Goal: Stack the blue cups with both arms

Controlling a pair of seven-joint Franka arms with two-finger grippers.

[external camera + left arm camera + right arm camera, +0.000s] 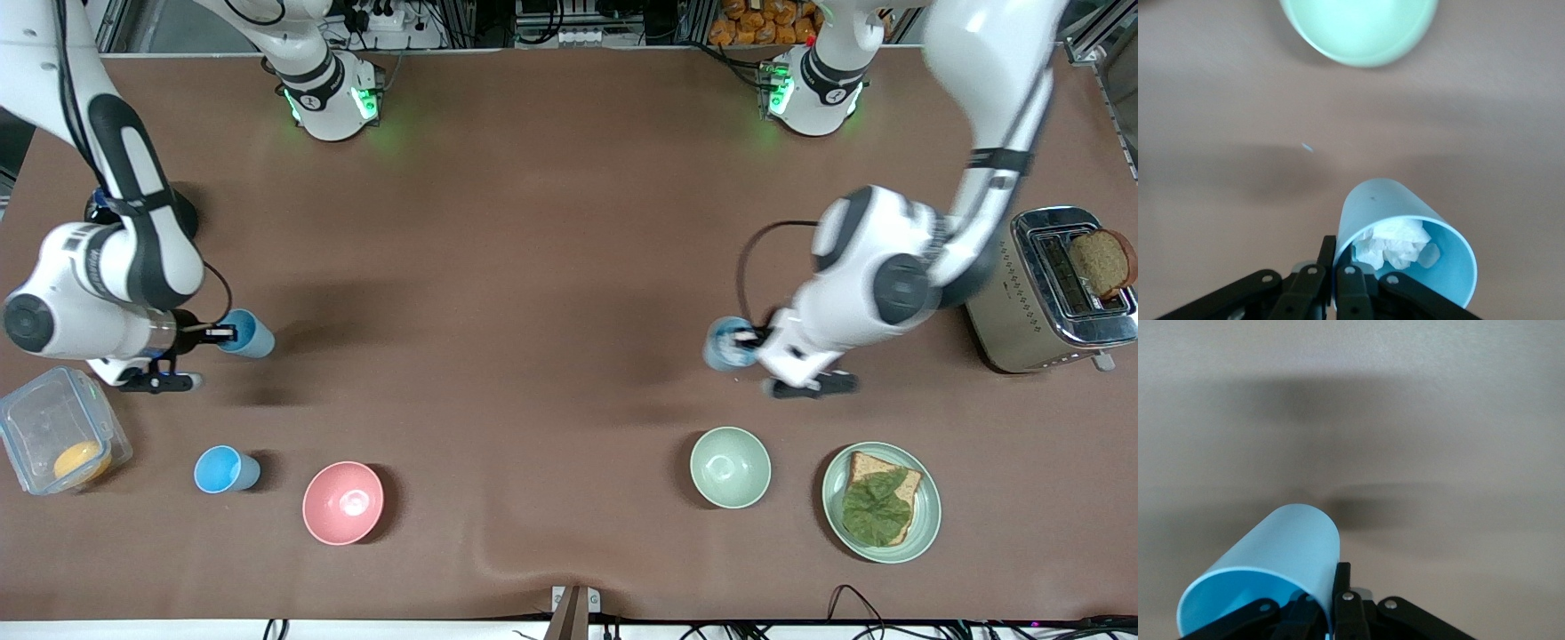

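Note:
My left gripper [751, 340] is shut on the rim of a pale blue cup [729, 345], one finger inside and one outside, and holds it over the table near the pale green bowl [730, 467]. In the left wrist view the gripper [1338, 248] pinches the cup [1381, 207], which holds crumpled white paper [1395, 243]. My right gripper [227, 334] is shut on the rim of a second blue cup [249, 334], held tilted over the table; the right wrist view shows the gripper [1335, 579] and this cup [1291, 543]. A third, bright sky-blue cup [227, 469] stands upright beside the pink bowl [343, 502].
A clear lidded container [36, 418] with an orange item sits at the right arm's end. A green plate [932, 511] with bread and lettuce lies beside the pale green bowl, which also shows in the left wrist view [1358, 30]. A steel toaster [1005, 311] holds a bread slice.

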